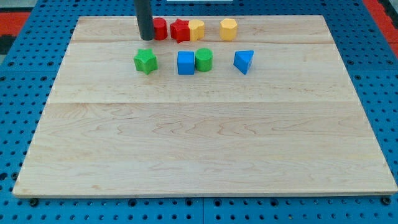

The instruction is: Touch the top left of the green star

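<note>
**Our tip just above the green star**

We take the green star (145, 61) as our landmark. It sits in the upper left part of the wooden board (205, 149), in the second row of blocks from the view's top. We can make out no long axis on it: it looks about as wide as it is tall, and its points are too small for us to tell which way any one faces.

Our tip (147, 38) stands just above the star toward the view's top, close to its top point but apart from it, with bare wood showing between. We carry no claw, only the dark rod, so there is nothing to be wide, narrow or holding.

Going rightward from the star: the red cylinder (160, 28) lies up and just right, touching or nearly touching our rod. Next come a red star-like block (180, 30) and a yellow block (196, 29), pressed together. The blue cube (185, 63) sits right of the star in its own row, touching the green cylinder (204, 59). Farther right are a yellow hexagonal block (228, 29) and the blue triangle (244, 61).

Left of the star the board runs open to its left edge, and below it the wood is open to the bottom edge.
</note>
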You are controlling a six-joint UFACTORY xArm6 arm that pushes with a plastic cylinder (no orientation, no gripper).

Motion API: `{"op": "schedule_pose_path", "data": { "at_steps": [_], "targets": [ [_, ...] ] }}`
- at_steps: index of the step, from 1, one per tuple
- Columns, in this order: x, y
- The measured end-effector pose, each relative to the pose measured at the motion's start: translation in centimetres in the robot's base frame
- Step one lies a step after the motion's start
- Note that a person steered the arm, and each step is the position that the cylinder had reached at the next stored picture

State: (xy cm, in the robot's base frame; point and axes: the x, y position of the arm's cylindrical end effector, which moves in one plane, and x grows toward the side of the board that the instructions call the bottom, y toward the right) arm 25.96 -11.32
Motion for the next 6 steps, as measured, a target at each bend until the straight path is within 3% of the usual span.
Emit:
{"op": "schedule_pose_path", "data": {
  "at_steps": [2, 4, 6],
  "targets": [
    [-1.0, 1.8],
    [3.8, -1.5],
    [4.4, -2.2]
  ]
}}
